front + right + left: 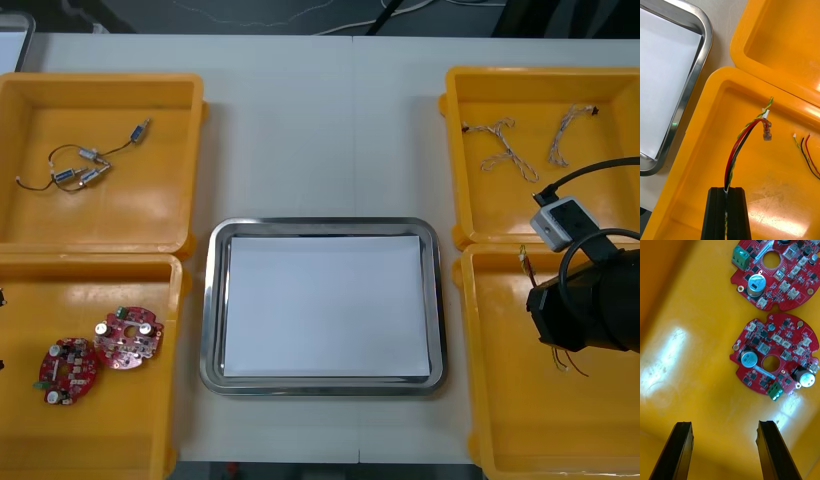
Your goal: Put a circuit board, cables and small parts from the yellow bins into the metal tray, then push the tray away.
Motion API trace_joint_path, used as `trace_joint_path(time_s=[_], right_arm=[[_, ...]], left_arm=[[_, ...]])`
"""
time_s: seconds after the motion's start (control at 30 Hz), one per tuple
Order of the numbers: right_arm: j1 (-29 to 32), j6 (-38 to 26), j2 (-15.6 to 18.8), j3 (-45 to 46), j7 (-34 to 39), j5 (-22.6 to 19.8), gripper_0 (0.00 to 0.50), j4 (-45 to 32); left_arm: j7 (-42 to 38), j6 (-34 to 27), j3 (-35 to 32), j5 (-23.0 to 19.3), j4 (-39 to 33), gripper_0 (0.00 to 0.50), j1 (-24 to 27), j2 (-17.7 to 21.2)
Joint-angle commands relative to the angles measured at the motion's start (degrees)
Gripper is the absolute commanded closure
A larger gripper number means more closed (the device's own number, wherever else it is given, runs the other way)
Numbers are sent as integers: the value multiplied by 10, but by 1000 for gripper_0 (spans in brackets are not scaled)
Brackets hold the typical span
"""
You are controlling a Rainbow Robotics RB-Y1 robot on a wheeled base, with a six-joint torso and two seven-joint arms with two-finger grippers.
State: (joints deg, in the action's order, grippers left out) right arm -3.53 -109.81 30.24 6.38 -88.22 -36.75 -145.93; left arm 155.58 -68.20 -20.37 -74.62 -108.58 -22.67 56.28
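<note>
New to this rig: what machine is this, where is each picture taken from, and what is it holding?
It is a two-armed robot at a light table. One picture looks steeply down from above the arms; the other two come from cameras on each wrist. A shiny metal tray, white inside, sits between four yellow plastic bins. The right pincer, over the near right bin, is shut on a red and yellow cable. The left pincer hangs open above two round red circuit boards in the near left bin. The far bins hold small metal parts and pale twisted cables.
</note>
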Motion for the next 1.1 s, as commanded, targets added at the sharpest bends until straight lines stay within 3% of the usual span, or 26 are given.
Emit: trace_joint_path(time_s=[0.03, 0.43, 1.1], right_arm=[[-2, -2, 17, -8, 29, 4, 500, -19], [-2, -2, 17, -8, 29, 4, 500, -19], [-2, -2, 17, -8, 29, 4, 500, -19]], left_arm=[[-6, 35, 45, 5, 1, 0, -21, 24], [-6, 52, 57, 15, 1, 0, -56, 23], [-6, 110, 100, 35, 6, 0, -66, 21]])
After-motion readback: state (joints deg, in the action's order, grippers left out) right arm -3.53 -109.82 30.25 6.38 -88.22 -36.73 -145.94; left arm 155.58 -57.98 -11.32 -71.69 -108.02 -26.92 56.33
